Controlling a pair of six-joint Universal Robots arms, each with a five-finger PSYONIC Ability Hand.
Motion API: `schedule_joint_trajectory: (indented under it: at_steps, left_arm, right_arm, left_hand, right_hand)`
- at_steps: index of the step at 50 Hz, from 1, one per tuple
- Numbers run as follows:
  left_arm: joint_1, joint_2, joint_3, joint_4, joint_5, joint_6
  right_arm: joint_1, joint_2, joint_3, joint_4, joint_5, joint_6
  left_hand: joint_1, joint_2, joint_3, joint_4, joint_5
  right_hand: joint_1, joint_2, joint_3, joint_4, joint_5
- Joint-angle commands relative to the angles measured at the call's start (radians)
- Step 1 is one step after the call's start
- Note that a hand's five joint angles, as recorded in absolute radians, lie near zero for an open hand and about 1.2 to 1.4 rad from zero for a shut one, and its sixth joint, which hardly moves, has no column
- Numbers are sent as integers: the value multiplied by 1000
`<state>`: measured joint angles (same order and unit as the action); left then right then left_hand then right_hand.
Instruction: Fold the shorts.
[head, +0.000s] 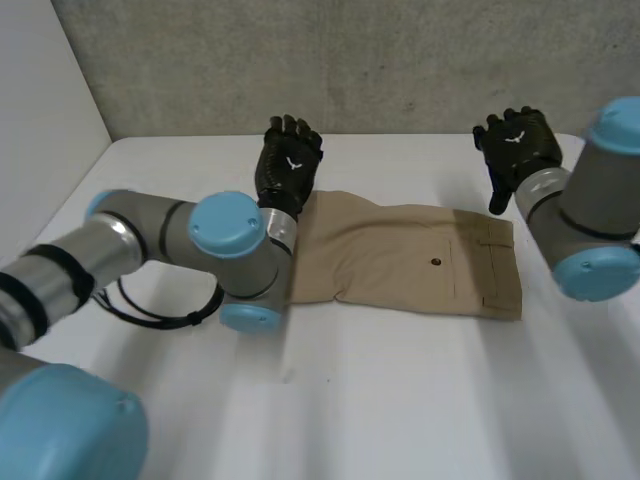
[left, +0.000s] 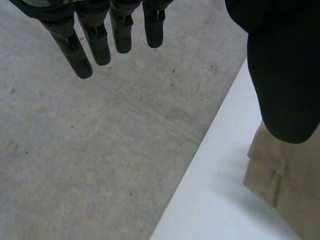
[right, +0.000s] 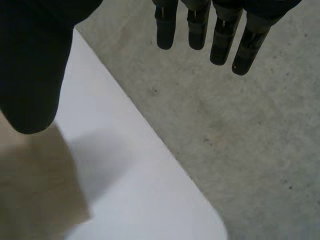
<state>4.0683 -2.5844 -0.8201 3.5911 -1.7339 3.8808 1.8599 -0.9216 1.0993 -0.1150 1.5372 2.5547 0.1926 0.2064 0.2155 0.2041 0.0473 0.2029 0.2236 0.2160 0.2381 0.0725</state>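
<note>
A white bench (head: 400, 400) is lit softly and evenly. Behind the bench, a grey concrete wall (head: 400, 60), mottled and faintly scratched, is set close against its far edge. At the left of the bench a plain white panel (head: 40, 100) is placed. One far corner (right: 202, 220) of the bench is rounded.

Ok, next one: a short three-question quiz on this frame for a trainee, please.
1. True or false: the left hand has straight fingers and holds nothing.
2. The shorts lie: A) flat on the table; B) in a crumpled heap; C) hanging off the edge.
3. Which hand is nearer the waistband?
Key: 1 true; 2 A; 3 the right hand.
</note>
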Motion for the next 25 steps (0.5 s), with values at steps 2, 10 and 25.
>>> schedule_joint_trajectory:
  at_steps: [2,10,25]
  left_arm:
    - [3,348,-373,-21,-6,-265]
    - [3,561,-632,-78,-1,-437]
    - [18,635,-768,-155,-12,-549]
  right_arm:
    - [-51,-115,145,297,-81,177]
    - [-106,-137,326,256,-195,188]
    - [-116,0,366,51,-184,156]
  left_hand:
    - [-18,-32,-41,-30,-47]
    - [-8,-22,-31,-20,-38]
    - [-11,-25,-34,-23,-41]
  right_hand:
    - [-28,-49,-41,-64,-72]
    - [87,67,74,52,43]
    - [624,604,611,589,580]
